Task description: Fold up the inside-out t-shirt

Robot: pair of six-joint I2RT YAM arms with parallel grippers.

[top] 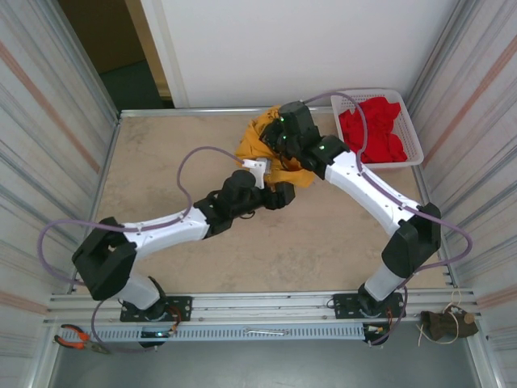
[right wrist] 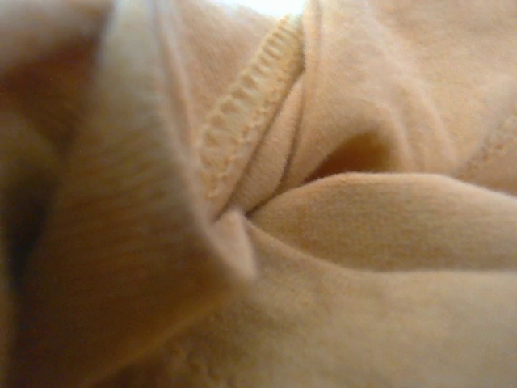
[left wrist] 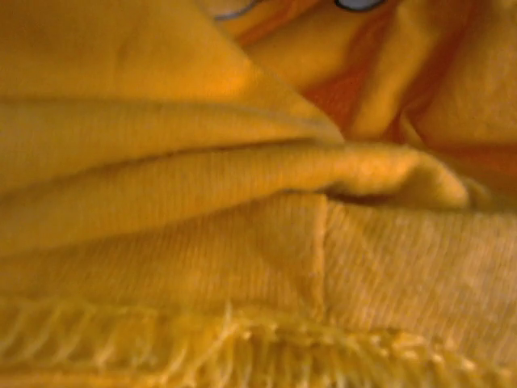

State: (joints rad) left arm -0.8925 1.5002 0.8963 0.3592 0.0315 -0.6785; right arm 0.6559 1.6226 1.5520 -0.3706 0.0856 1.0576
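The mustard-yellow cloth t-shirt hangs bunched over the far middle of the tan surface, raw seams outward, with the right hand clamped shut among its folds and the left hand at its near edge, opening hidden.

Beige table, crumpled yellow t-shirt, white basket far right

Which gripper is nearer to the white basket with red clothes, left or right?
Right. The right gripper is in the t-shirt, just left of the basket; the left gripper sits farther from it, at the shirt's near edge.
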